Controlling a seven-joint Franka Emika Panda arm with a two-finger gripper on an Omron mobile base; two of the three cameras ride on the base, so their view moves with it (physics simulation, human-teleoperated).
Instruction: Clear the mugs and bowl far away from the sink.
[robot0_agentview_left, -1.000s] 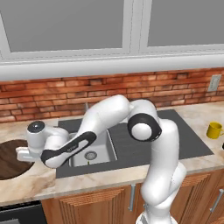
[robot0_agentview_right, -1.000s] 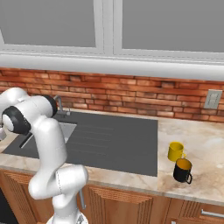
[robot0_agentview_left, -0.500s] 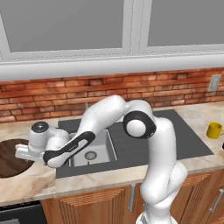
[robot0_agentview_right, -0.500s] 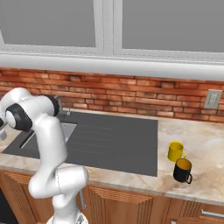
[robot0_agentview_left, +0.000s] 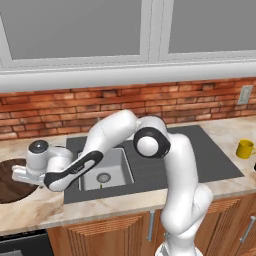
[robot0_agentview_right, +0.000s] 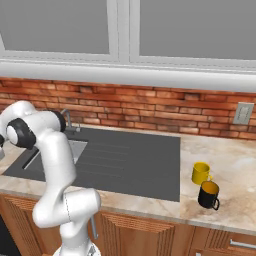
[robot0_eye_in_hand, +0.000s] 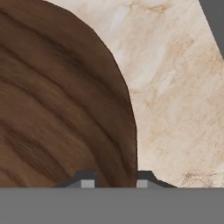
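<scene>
- gripper jaws narrow, above the bowl rim, bowl resting on counter beside sink
- yellow mug and black mug untouched; nothing cleared

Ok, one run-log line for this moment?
gripper: above bowl rim | bowl: on counter left of sink | mugs: untouched

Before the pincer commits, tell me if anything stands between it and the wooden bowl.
Nothing visible does. In the hand view the pincer sits right at the rim of the bowl, one fingertip over the wood, the other over the bare marble counter beside it.
</scene>
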